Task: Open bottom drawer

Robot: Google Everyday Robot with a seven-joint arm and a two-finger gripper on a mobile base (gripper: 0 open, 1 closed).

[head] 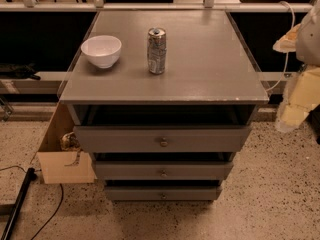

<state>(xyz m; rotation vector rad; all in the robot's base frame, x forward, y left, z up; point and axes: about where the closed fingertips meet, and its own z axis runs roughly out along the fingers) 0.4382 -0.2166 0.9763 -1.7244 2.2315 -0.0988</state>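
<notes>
Nothing can be read, neither on the can nor on the pincer at the right edge.

Cabinet top bears bowl and can, gripper off its right.

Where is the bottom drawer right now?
In the camera view, the bottom drawer sits low at centre, lowest of three grey fronts, just under the middle drawer; the gripper hangs at the far right, beside the cabinet top, apart from it.

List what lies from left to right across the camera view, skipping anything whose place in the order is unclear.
In order: box → bowl → can → gripper, at the view's right edge.
</notes>
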